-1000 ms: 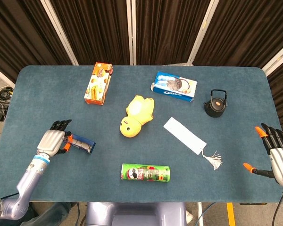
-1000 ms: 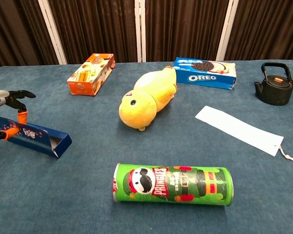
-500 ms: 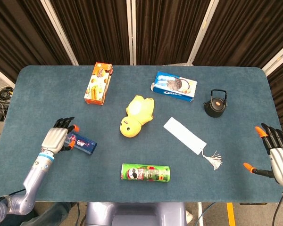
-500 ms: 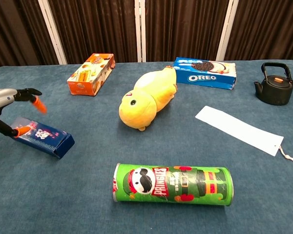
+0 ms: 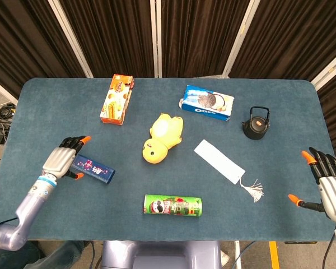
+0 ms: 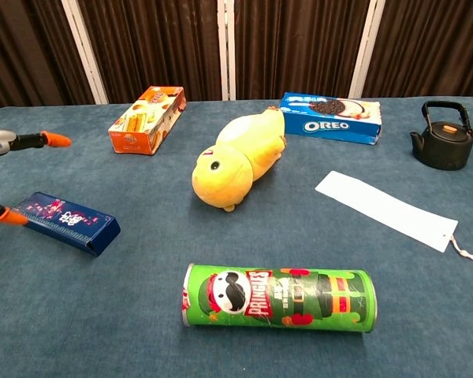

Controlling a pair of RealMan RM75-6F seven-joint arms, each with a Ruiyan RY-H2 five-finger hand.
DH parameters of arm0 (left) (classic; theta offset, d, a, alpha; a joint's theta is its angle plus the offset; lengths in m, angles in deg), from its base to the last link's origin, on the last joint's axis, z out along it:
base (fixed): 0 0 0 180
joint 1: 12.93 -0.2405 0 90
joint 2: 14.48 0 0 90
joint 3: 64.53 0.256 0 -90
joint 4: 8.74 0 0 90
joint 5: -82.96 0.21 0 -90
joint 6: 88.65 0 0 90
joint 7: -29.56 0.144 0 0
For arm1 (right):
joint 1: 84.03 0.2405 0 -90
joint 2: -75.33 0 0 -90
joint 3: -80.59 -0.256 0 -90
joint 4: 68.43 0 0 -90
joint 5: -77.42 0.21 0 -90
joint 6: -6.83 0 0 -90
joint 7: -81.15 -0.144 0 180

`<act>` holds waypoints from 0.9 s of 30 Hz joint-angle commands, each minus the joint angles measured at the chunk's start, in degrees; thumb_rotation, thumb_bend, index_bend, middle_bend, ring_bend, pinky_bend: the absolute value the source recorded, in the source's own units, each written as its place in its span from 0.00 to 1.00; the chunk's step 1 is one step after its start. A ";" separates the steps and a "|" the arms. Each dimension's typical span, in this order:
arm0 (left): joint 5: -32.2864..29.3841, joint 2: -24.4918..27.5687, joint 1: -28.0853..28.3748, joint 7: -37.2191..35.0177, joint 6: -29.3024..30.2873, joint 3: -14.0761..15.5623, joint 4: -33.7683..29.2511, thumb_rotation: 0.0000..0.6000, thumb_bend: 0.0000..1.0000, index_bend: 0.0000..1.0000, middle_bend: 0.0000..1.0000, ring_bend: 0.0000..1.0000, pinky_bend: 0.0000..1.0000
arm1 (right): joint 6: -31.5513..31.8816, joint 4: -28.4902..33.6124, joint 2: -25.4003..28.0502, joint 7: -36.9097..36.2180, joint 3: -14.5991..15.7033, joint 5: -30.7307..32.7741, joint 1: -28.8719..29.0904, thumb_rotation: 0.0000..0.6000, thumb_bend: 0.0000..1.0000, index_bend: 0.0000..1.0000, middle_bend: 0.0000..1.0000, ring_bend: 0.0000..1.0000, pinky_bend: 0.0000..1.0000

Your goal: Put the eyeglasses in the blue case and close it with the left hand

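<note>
Blue case [image 5: 93, 168] lies shut and flat near the left edge of the surface [image 5: 280, 112], the eyeglasses out of sight, presumably inside. Left hand [image 5: 60, 161] hovers just beside its left end with fingers spread, holding nothing; right hand [image 5: 327, 184] idles open at far right. Closing looks done, so the next move is to draw the left hand clear.

Matt blue cloth table [image 5: 56, 106] — plush duck [image 5: 161, 137], glossy can [image 5: 173, 205].
</note>
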 commanded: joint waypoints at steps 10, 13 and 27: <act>-2.24 -4.05 2.57 1.63 -4.00 0.53 3.24 1.00 0.01 0.21 0.03 0.03 0.11 | -0.56 -0.04 -0.20 0.27 0.03 0.33 0.21 1.00 0.00 0.00 0.00 0.00 0.00; -3.02 -5.03 2.98 2.76 -4.16 0.40 3.87 1.00 0.02 0.27 0.16 0.14 0.26 | -0.74 -0.16 -0.26 0.21 0.02 0.47 0.28 1.00 0.00 0.00 0.00 0.00 0.00; -6.53 -6.97 3.90 6.91 -4.15 0.04 4.58 1.00 0.05 0.44 0.37 0.34 0.41 | -0.94 -0.12 -0.32 0.25 0.11 0.45 0.37 1.00 0.00 0.00 0.00 0.00 0.00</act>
